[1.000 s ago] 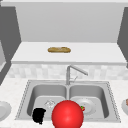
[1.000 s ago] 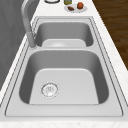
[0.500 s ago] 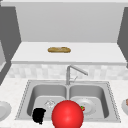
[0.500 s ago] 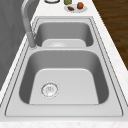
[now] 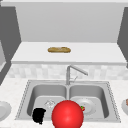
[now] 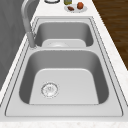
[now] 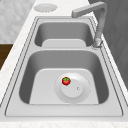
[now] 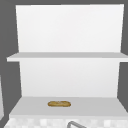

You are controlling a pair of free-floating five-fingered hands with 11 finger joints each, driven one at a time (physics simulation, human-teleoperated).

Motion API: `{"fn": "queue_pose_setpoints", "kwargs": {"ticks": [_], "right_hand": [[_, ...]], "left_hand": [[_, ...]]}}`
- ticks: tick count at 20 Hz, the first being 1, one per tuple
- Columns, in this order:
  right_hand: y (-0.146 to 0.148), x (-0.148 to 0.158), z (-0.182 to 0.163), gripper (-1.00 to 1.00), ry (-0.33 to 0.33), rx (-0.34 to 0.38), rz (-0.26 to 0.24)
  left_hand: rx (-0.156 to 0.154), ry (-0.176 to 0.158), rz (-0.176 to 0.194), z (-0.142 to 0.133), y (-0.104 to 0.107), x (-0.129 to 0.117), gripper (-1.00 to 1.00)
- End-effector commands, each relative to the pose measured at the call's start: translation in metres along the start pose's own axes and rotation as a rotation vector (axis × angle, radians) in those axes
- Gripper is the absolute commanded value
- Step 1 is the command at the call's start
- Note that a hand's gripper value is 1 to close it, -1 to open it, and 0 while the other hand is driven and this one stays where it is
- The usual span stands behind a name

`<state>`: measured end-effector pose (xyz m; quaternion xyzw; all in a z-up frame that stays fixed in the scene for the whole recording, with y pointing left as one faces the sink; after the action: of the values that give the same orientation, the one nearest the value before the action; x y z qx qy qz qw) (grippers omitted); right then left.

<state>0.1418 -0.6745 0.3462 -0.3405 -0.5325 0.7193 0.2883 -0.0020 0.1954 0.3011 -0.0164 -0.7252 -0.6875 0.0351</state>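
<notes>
I have the left hand point(image 5: 39, 115) low in the front view, over the front rim of the sink point(image 5: 87, 82) at the left basin. It reads as a dark blob, so I cannot tell whether it is spread wide or closed. The thing nearest it is a big red ball point(image 5: 67, 114), just beside it at its 3 o'clock. The two look apart rather than touching, though I can't judge the ball's depth well; it may hang nearer the camera than the basins. In my judgement, any move toward the ball should be slow and sideways, keeping level above the rim, and I would settle the depth before committing, since a round smooth thing will likely roll off a glancing touch. At the ball's 2 o'clock, in the right basin, a white plate point(image 7: 82, 95) lies flat with a small tomato point(image 7: 66, 80) on its inner edge, so a dropped ball would land close to both. The faucet point(image 5: 68, 75) stands at 12 o'clock behind the divider, its spout swung over the right basin. The left basin shows its drain point(image 6: 49, 89). Another plate point(image 5: 3, 110) sits on the bench point(image 5: 10, 92) at 9 o'clock, and a bread loaf point(image 5: 59, 49) lies on the shelf point(image 5: 100, 53) above.
</notes>
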Motion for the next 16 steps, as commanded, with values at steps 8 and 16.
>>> {"fn": "queue_pose_setpoints", "kwargs": {"ticks": [8, 16], "right_hand": [[0.004, -0.049, 0.009, -1.0, 0.03, -0.047, -0.1], [-0.013, -0.074, 0.011, -1.0, 0.065, -0.07, -0.148]], "left_hand": [[0.0, 0.0, 0.0, 0.0, 0.0, 0.0, 0.0], [0.0, 0.0, 0.0, 0.0, 0.0, 0.0, 0.0]]}}
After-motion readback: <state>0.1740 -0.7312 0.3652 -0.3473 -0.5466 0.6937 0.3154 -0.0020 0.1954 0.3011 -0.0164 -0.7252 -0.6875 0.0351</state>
